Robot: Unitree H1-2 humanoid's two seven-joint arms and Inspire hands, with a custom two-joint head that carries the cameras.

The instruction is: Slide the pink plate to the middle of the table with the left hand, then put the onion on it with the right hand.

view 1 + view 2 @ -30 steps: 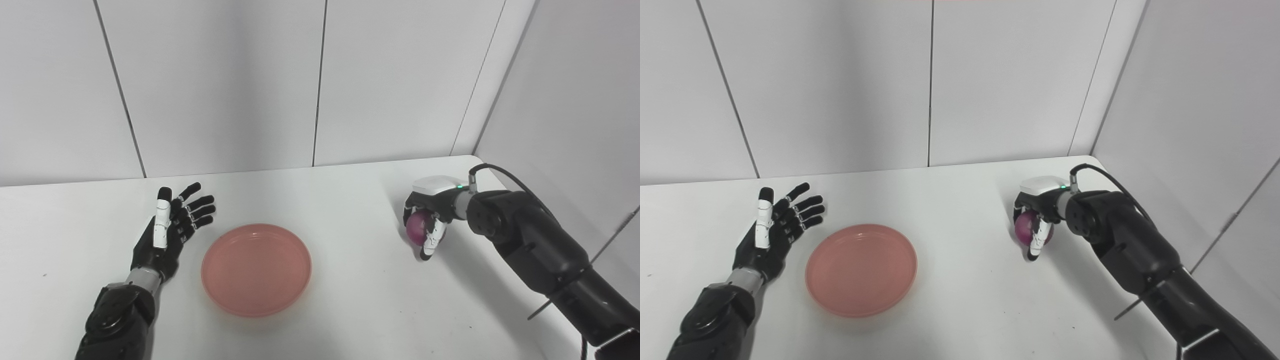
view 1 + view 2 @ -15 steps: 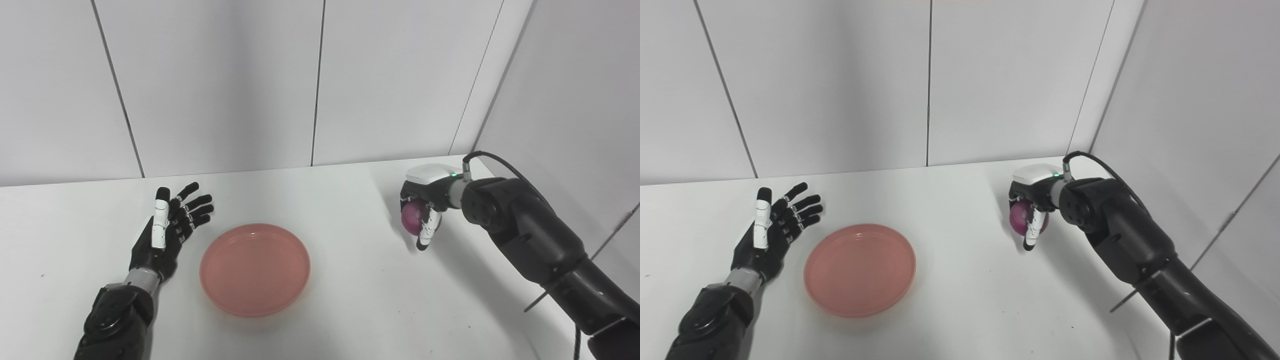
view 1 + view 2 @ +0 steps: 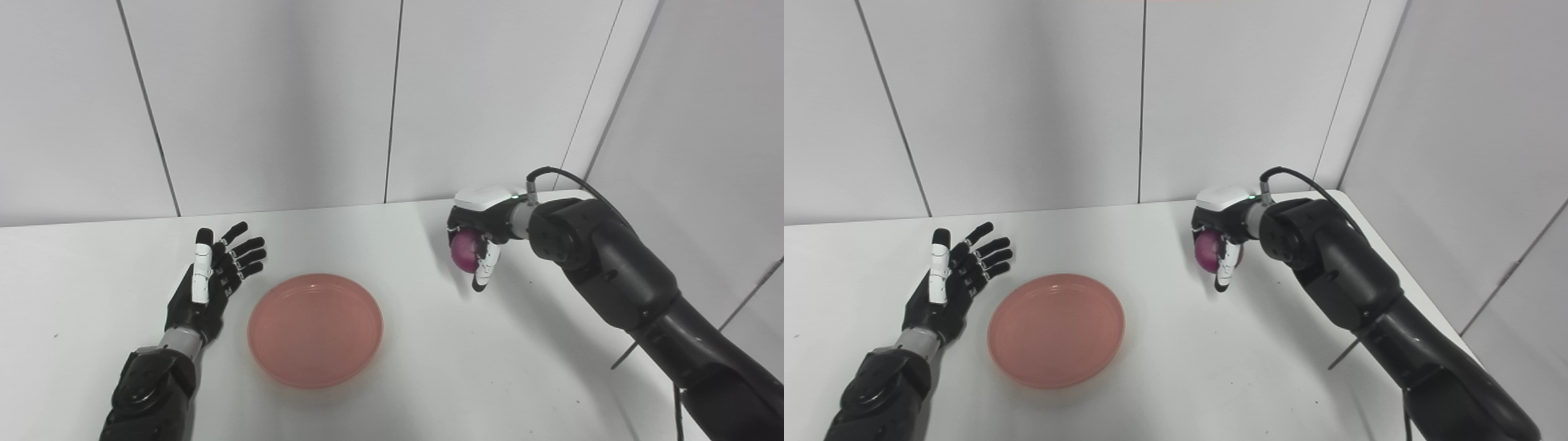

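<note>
Onion gripped in right robot hand, above the worktop, right of plate.
Left eye: right robot hand (image 3: 476, 245) wraps onion (image 3: 464, 251); pink plate (image 3: 315, 329) on worktop (image 3: 429, 367).
Right eye: left robot hand (image 3: 952, 288) splayed, empty, just beside the plate's left rim.

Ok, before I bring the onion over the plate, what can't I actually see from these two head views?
- Onion: its far side and top are covered by the right hand in both views, so the contact of the fingers there is hidden.
- Gap between onion and table: neither view settles it.
- Left hand: contact with the table is unclear.
- Pink plate: underside hidden.
</note>
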